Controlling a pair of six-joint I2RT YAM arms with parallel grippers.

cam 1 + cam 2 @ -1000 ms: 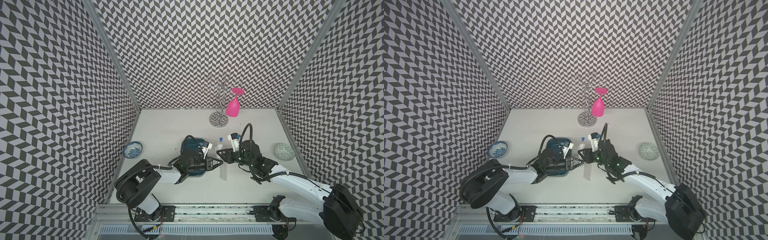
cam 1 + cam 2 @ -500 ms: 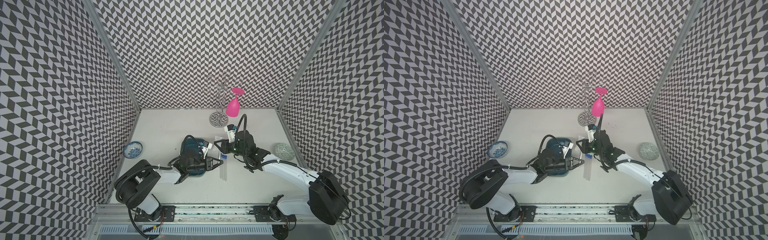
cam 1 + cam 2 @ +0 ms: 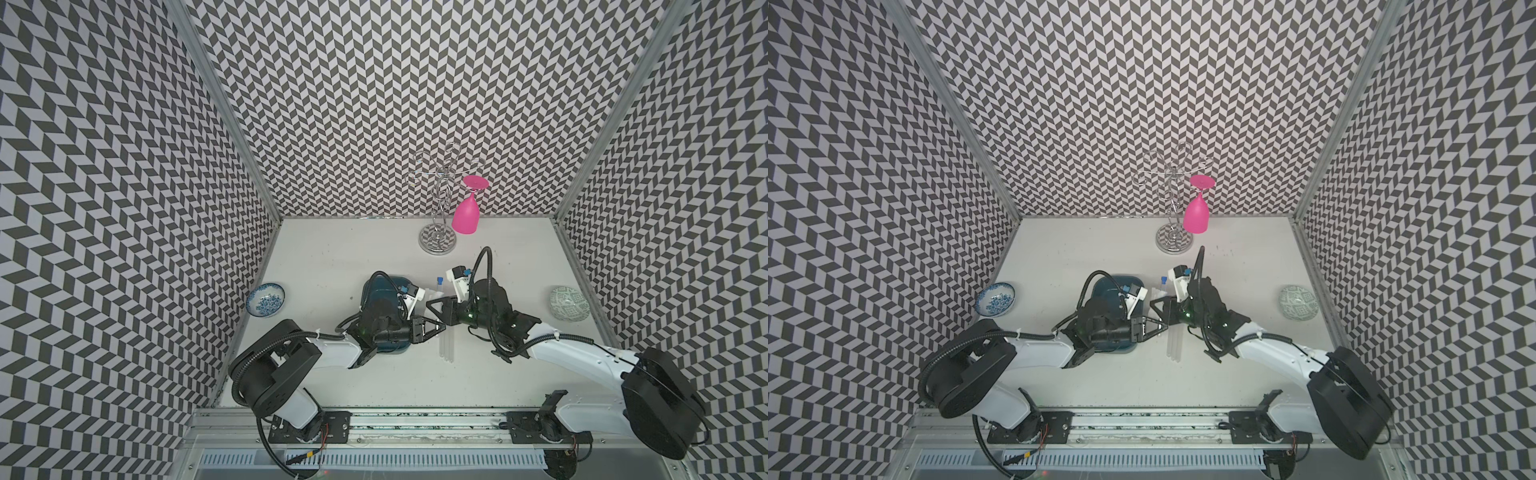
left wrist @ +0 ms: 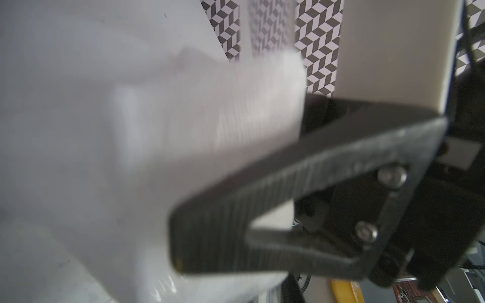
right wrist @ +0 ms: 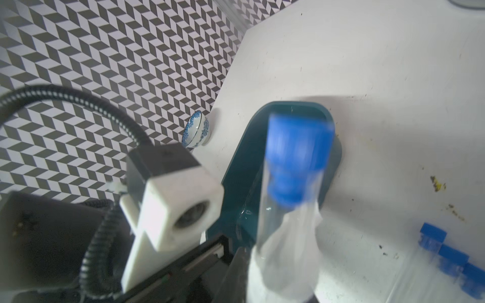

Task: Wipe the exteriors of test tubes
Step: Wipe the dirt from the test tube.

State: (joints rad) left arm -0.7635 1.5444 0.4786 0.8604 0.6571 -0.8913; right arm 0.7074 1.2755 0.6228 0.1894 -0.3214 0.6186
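**Clerk:** Entry one, the pincers?

**Me:** My left pincer [image 3: 440, 327], closed tight on the held tube; my right pincer [image 3: 432, 304], narrowed, and by the look of it holding the tissue round the tube [image 5: 286, 194], though its tips sit outside its own wrist view.

**Clerk:** Entry two, the tubes?

**Me:** Held tube: off the table [image 3: 353, 249], blue cap uppermost, between my two pincers and just beside the teal tray [image 5: 244, 168]; spare tubes [image 3: 446, 351]: three, lying side by side on the table below the pincers, near the tray.

**Clerk:** Entry three, method for the wipe?

**Me:** My judgement only: the tissue wraps the glass just under the cap, so the stroke should run from there to the rounded end; pinch light, since thin clear glass will slip or crack under a hard squeeze; turn the tube between strokes so every side is covered; stay above the spare tubes, which would roll if nudged.

**Clerk:** Entry four, differences between views?

**Me:** Right wrist view: tissue gathered round the tube, and the blue caps of the spare tubes, which my arms hide in both top views; top views: pincers tip to tip, and the layout of tray and tubes, with the tissue barely visible; left wrist view: blurred white tissue against that pincer's dark side, the clear tube showing at the top, beyond the tissue.
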